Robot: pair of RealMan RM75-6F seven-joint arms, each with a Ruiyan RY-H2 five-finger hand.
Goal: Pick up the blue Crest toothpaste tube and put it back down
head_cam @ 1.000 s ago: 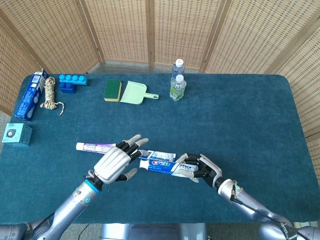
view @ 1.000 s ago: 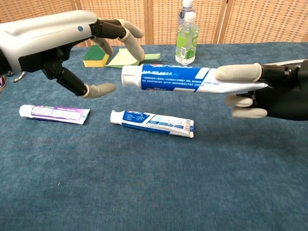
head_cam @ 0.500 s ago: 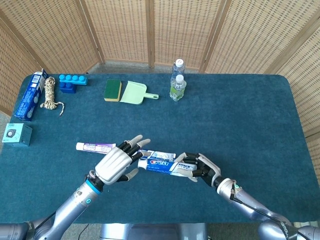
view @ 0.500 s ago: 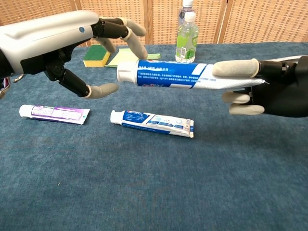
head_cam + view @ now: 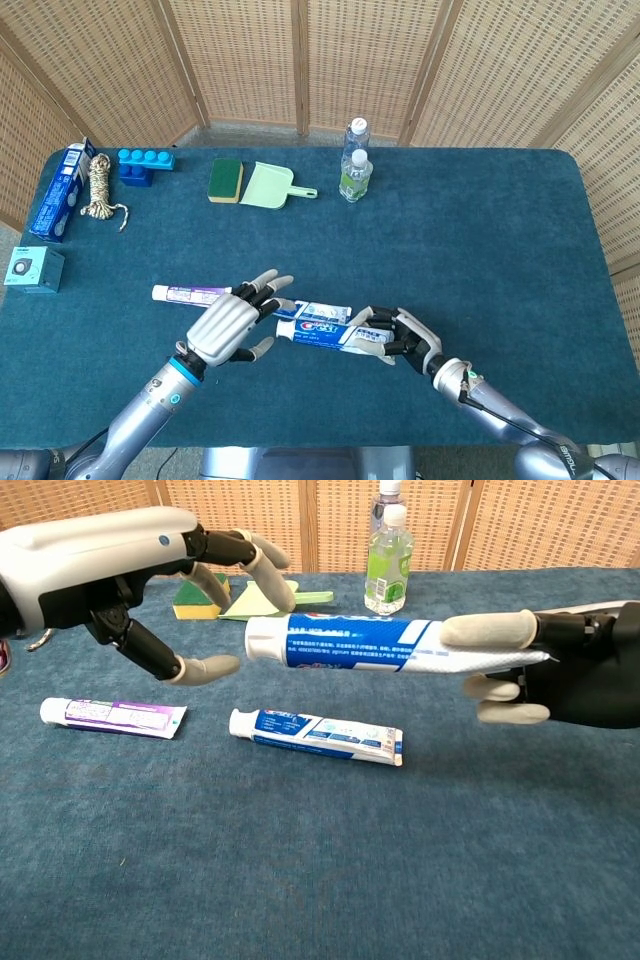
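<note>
The left hand (image 5: 150,590) is seen with fingers spread and nothing in them, just left of the cap end of the blue Crest toothpaste tube (image 5: 385,645). The tube is held level above the bench (image 5: 320,880), clear of the cloth, its crimped end clamped between the fingers of the right hand (image 5: 560,670). Directly below the tube a second blue-and-white tube (image 5: 315,735) is lying on the bench, and left of that a purple-labelled tube (image 5: 112,715).

For the set-down, the tube is best lowered flat and kept level, a little aside of the tube beneath so that neither is stacked nor nudged; the grip should be released only once the tube is judged to rest on the cloth.

Beyond the held tube, two bottles (image 5: 388,565) are standing capped; the nearer appears to hold a pale greenish liquid, while the contents of the farther cannot be told.
</note>
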